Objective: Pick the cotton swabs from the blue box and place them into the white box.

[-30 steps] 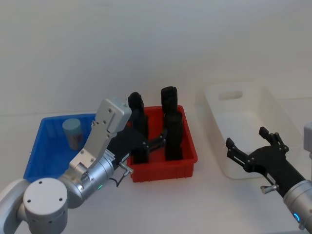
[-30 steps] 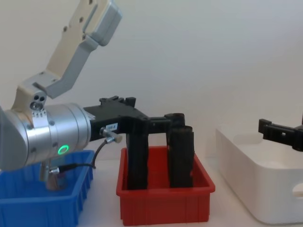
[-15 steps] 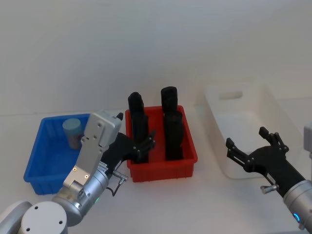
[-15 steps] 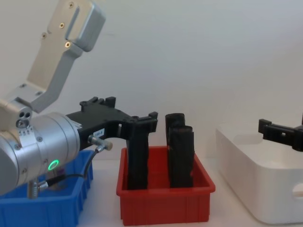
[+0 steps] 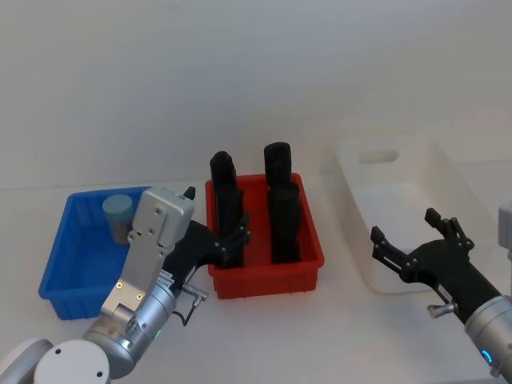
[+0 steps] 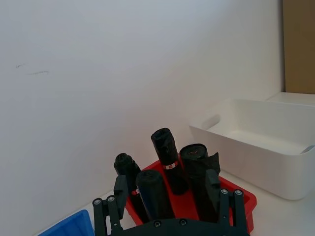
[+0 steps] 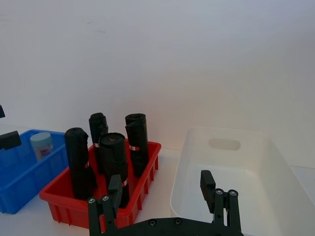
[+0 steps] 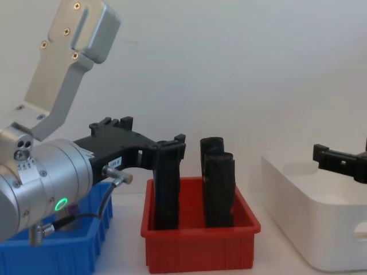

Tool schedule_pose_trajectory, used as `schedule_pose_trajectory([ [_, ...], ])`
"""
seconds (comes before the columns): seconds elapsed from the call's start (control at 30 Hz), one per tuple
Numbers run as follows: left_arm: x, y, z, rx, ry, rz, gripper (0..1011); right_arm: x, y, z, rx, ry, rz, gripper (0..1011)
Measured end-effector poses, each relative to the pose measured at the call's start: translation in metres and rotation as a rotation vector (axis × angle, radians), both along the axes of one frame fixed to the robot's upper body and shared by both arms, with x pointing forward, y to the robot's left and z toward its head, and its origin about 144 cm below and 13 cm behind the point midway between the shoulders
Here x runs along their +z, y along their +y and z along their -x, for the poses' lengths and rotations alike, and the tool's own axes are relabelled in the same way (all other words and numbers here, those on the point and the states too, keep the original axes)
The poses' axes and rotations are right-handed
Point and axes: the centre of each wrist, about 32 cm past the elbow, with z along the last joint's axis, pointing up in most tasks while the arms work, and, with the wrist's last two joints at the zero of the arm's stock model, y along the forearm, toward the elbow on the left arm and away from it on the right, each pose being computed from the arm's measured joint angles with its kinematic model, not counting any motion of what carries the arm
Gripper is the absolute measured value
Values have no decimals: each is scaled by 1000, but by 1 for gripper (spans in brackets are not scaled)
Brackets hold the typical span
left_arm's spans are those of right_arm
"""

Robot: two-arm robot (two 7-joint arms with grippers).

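One jar of cotton swabs (image 5: 120, 218) with a pale teal lid stands at the back of the blue box (image 5: 58, 264), and also shows in the right wrist view as cotton swabs (image 7: 41, 145) inside the blue box (image 7: 15, 174). My left gripper (image 5: 230, 238) is open and empty, held at the front left corner of the red bin, to the right of the blue box (image 8: 51, 255). In its wrist view the left gripper (image 6: 166, 186) frames the black rolls. The white box (image 5: 352, 178) sits at the right. My right gripper (image 5: 406, 228) hangs open in front of it.
A red bin (image 5: 268, 268) with several upright black rolls (image 5: 278, 164) stands between the blue box and the white box (image 8: 312, 232). A white wall closes the back. A brown panel (image 6: 298, 44) stands beyond the white box (image 6: 256, 147).
My left gripper has drawn back and to the left, away from the black rolls toward the red bin's front left corner. The right arm has not moved.
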Motion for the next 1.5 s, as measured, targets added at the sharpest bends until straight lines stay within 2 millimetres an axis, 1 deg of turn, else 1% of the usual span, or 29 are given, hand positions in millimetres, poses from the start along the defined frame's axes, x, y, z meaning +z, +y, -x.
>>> schedule_pose_trajectory([
  [0.4,0,0,0,0,-1,0,1004,0,0,0,1,0,0,1001],
  [0.67,0,0,0,0,0,0,1004,-2,1,-5,13,1,8,1001],
  [0.97,0,0,0,0,0,0,1004,-9,5,-21,40,4,35,1002],
  [1.5,0,0,0,0,0,0,1004,-21,21,-59,120,8,83,1001],
])
